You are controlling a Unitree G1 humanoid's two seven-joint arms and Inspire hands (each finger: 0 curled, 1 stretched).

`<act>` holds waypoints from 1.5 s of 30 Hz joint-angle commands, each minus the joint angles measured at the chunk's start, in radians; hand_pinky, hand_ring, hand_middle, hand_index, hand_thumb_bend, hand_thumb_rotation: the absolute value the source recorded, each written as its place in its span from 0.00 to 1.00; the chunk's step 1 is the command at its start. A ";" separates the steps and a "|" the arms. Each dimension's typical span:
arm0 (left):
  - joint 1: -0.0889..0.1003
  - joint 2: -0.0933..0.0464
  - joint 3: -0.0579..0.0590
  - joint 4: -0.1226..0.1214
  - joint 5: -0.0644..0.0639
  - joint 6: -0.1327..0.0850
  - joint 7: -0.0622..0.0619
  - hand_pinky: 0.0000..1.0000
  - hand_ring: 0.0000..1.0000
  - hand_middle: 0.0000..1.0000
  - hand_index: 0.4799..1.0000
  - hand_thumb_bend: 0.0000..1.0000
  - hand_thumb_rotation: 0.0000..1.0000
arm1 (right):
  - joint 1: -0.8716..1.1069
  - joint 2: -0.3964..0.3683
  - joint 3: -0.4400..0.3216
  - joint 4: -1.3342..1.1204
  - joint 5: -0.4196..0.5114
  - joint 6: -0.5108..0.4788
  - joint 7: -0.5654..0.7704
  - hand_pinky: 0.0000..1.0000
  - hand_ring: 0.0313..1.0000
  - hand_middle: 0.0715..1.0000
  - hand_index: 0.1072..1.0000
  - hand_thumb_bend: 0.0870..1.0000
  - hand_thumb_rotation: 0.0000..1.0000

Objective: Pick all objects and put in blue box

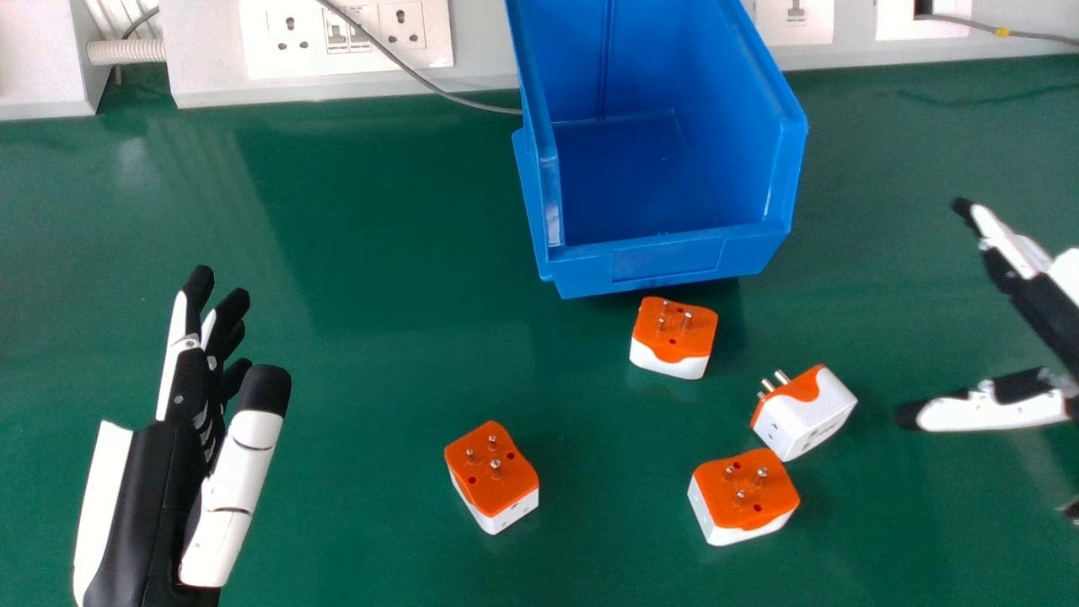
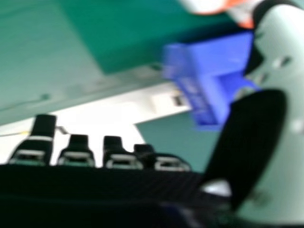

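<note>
Plain green counter. Near its far edge, a solid blue box. Four plug adapters, each two-tone, orange and white, with silver pins. White socket plates along the far edge; a grey cable. The left hand and right hand are black and white, with black-tipped fingers.

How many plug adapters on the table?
4: one adapter in front of the blue box, one on its side to the right, one nearer the robot than that, one farthest left.
</note>
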 commanded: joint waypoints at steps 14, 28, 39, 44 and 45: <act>0.015 0.010 0.017 -0.044 -0.026 0.021 -0.012 0.93 0.97 0.96 1.00 0.70 0.94 | -0.063 -0.106 0.025 0.071 -0.024 0.017 0.030 0.92 1.00 1.00 1.00 0.64 0.27; 0.015 0.008 0.022 -0.054 -0.027 0.033 -0.020 0.93 0.97 0.96 1.00 0.70 0.94 | -0.092 -0.094 -0.046 0.058 -0.047 0.191 -0.057 0.92 1.00 1.00 1.00 0.64 0.26; 0.021 0.008 0.024 -0.070 -0.048 0.054 -0.030 0.93 0.97 0.96 1.00 0.72 0.93 | -0.100 -0.067 -0.060 -0.032 -0.078 0.349 -0.171 0.87 1.00 1.00 1.00 0.62 0.21; 0.023 0.006 0.025 -0.071 -0.051 0.055 -0.031 0.93 0.97 0.96 1.00 0.73 0.92 | -0.096 -0.066 -0.050 -0.039 -0.087 0.343 -0.168 0.87 1.00 1.00 1.00 0.62 0.20; 0.023 0.006 0.024 -0.073 -0.051 0.057 -0.030 0.93 0.97 0.96 1.00 0.73 0.92 | -0.096 -0.064 -0.050 -0.038 -0.084 0.340 -0.168 0.87 1.00 1.00 1.00 0.62 0.19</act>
